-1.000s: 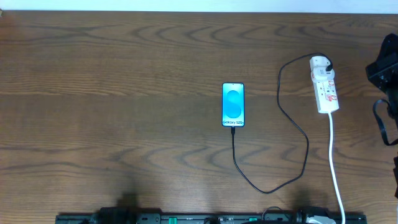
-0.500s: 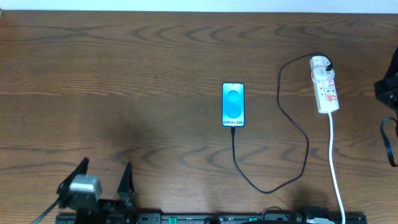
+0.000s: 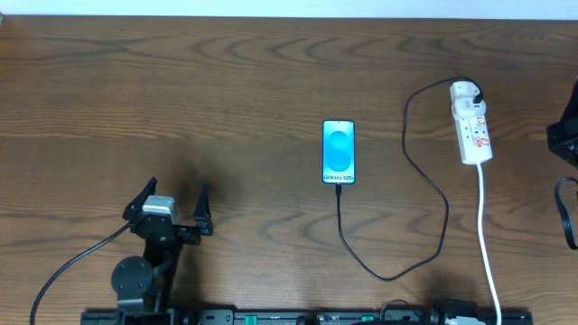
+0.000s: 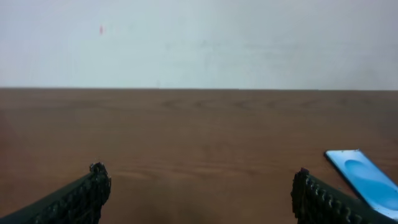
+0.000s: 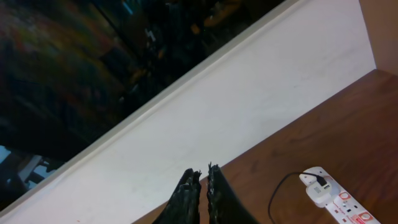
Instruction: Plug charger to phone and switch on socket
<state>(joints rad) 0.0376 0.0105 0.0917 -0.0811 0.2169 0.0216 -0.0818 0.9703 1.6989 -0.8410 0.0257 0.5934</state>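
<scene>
The one text that can be read is "Galaxy S25+", in small dark letters on a white band at the 6 o'clock end of the blue-cyan screen of the phone (image 3: 339,152), which lies near the middle of the surface (image 3: 181,90) in the overhead view. The socket (image 3: 471,126), toward 2 o'clock from the phone, bears small red marks on its white face, too small to read overhead or from the right wrist.

Blk arm (image 3: 135,278), grey wrist block (image 3: 158,207), blk cable (image 3: 72,268), ribbed blk end effector fingers (image 4: 81,199)
</scene>
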